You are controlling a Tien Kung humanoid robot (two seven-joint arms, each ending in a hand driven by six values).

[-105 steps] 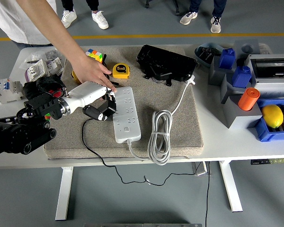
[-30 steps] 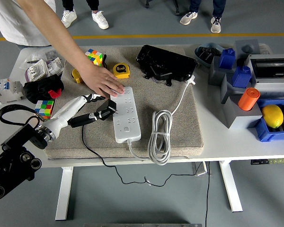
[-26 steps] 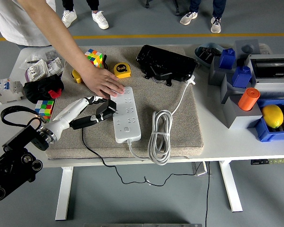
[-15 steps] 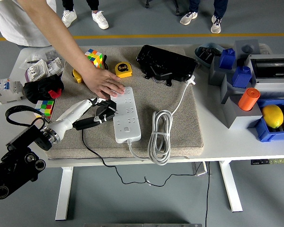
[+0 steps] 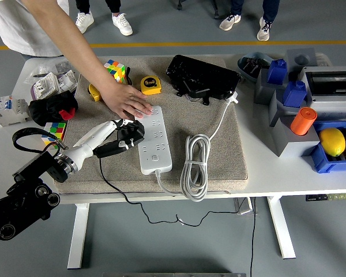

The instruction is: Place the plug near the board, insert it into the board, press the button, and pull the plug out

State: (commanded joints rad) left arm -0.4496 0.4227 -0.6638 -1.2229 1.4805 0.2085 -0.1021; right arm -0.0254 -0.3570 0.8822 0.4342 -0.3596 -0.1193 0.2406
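Left hand (image 5: 122,137): fingers closed around the black plug (image 5: 131,134), now closer to the power strip (image 5: 154,140) than half a second ago.
Plug: just beside the strip's left edge.
Person's hand (image 5: 124,99): still pressing the strip's far end.

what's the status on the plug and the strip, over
Left hand shut on black plug, held at the power strip left edge, not inserted. Right hand not in view. Person's hand pressing the strip's far end.

A single head view looks forward and down from high on the robot's side, taking in most of the white rectangular tabletop (image 5: 259,179), near edge lowest, floor beyond.
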